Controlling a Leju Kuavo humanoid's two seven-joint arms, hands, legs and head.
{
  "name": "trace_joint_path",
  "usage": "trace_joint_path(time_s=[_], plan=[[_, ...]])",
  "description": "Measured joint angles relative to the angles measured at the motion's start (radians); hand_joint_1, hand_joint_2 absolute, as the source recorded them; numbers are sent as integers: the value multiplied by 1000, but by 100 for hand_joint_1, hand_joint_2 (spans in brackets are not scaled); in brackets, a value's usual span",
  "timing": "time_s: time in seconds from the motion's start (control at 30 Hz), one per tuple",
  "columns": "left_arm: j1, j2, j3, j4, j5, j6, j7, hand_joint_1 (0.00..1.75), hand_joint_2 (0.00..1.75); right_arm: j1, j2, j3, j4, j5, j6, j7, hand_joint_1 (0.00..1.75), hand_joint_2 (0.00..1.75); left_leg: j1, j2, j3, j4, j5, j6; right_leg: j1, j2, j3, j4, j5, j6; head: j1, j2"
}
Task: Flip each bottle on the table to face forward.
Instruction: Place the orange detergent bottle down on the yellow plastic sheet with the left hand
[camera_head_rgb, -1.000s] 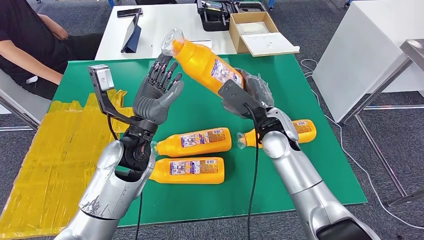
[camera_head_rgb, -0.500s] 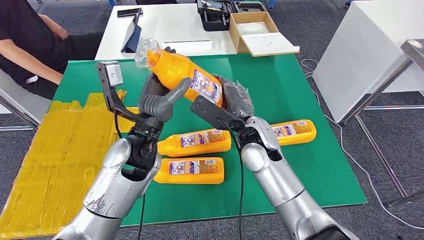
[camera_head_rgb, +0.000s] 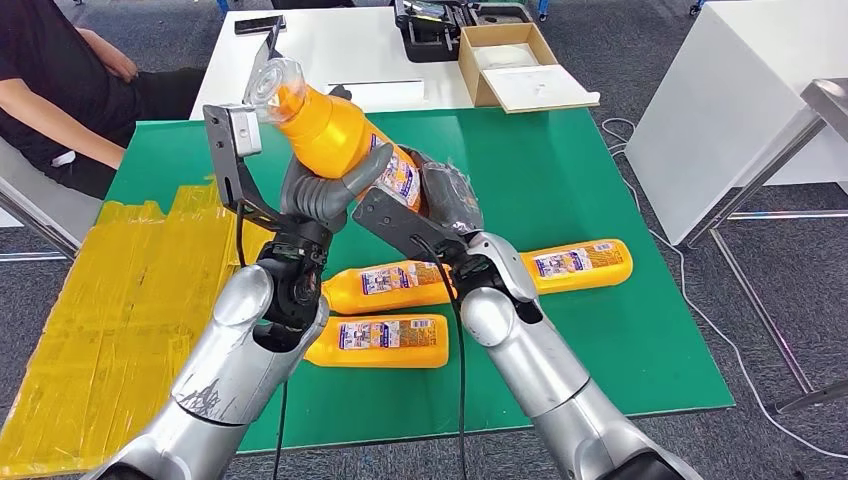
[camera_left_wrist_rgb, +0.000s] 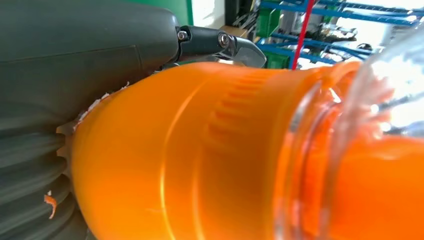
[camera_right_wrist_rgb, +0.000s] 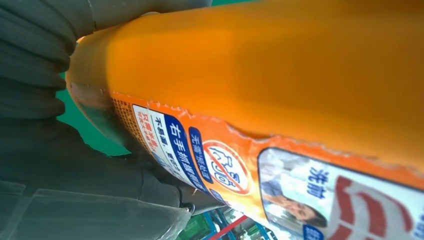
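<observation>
— What are the hands doing at this moment?

— Both are at the same orange bottle (camera_head_rgb: 345, 140), which is being held up in the air above the green table (camera_head_rgb: 560, 170), tilted, with its clear cap (camera_head_rgb: 272, 80) pointing up and away toward the far left. The left hand (camera_head_rgb: 318, 195) is open around the bottle's upper body: the thick grey thumb is lying across the front of it, just below the shoulder, and the dark fingers (camera_left_wrist_rgb: 220, 42) are stretched out on the far side. That hand is not yet clamped on.

— And the right?

— The right hand (camera_head_rgb: 450, 200) is holding the bottle's lower end, near the base. Its fingers are closing round the bottom behind the label (camera_right_wrist_rgb: 210, 160), which is facing the right wrist camera. How tightly the fingers are pressing I cannot tell; most of them are hidden behind the bottle.

— Where are the other bottles?

— Three are lying on their sides on the green table, under and beside the arms. One (camera_head_rgb: 385, 285) is lying just beneath the forearms, label up. A second (camera_head_rgb: 385, 340) is lying nearest the robot, just beside the first, label up as well. The third (camera_head_rgb: 580, 265) is lying to the right, partly hidden behind the right arm.

— Anything else nearby?

— A person (camera_head_rgb: 50, 80) is sitting at the far left.
</observation>
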Motion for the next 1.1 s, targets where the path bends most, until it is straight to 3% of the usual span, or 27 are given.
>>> trace_joint_path(time_s=[0.37, 0.4, 0.5, 0.53, 1.1], plan=[[-21, -1, -1, 12, -4, 8, 2, 0, 175, -12, 8, 4, 4, -6, 0, 6, 175, 175, 0, 0, 0, 0, 0, 0, 0, 0, 0, 0, 0, 0, 0, 0], [-22, -1, -1, 12, -4, 8, 2, 34, 175, -12, 8, 4, 4, -6, 0, 6, 175, 175, 0, 0, 0, 0, 0, 0, 0, 0, 0, 0, 0, 0, 0, 0], [-22, -1, -1, 13, -4, 9, 2, 165, 175, -13, 8, 4, 5, -6, 1, 6, 175, 175, 0, 0, 0, 0, 0, 0, 0, 0, 0, 0, 0, 0, 0, 0], [-22, -1, -1, 13, -4, 11, 1, 175, 175, -13, 9, 4, 6, -8, 2, 6, 175, 175, 0, 0, 0, 0, 0, 0, 0, 0, 0, 0, 0, 0, 0, 0], [-22, 0, 25, 6, -9, 40, -20, 175, 175, -54, 28, 57, 44, -64, 9, 36, 175, 175, 0, 0, 0, 0, 0, 0, 0, 0, 0, 0, 0, 0, 0, 0]])
